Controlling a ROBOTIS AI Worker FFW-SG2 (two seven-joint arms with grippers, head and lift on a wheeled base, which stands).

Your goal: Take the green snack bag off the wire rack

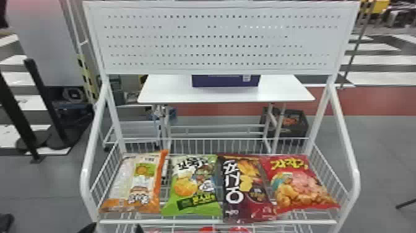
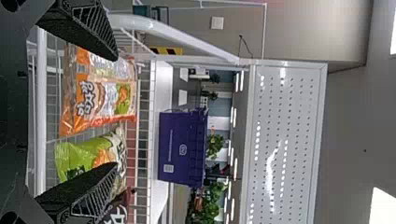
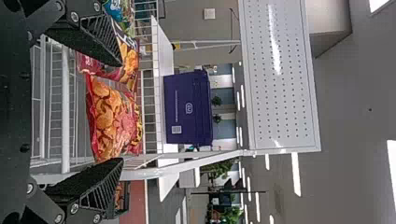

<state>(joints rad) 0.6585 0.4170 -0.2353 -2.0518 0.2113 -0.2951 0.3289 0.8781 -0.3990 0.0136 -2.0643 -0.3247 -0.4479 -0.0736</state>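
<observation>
The green snack bag [image 1: 193, 186] lies face up in the wire rack [image 1: 216, 222], left of the middle, with its near end just behind the rack's front edge and its far end toward the back edge. Its right side touches the dark brown bag [image 1: 244, 189]; on its left, a narrow strip of wire shows between it and the orange and clear bag [image 1: 133, 182], which fills the rack's left end and reaches close to the front left corner. The dark brown bag comes forward onto the front edge. The red bag [image 1: 301, 182] lies beside it at the right end, its near corner close to the rack's front right corner.

The left tool [image 1: 113, 228] is at the bottom edge of the head view, near the rack's front left corner, its fingers spread. In the left wrist view the left tool [image 2: 116, 111] has its two fingers wide apart, one of them in front of part of the green snack bag, the other in front of part of the orange and clear bag. The right tool [image 3: 122, 111] is in front of the rack's right part, its fingers spread wide too.

A white pegboard [image 1: 216, 40] stands above the rack's back edge. Behind the rack, a purple box [image 1: 226, 81] sits on a white counter [image 1: 278, 91]
</observation>
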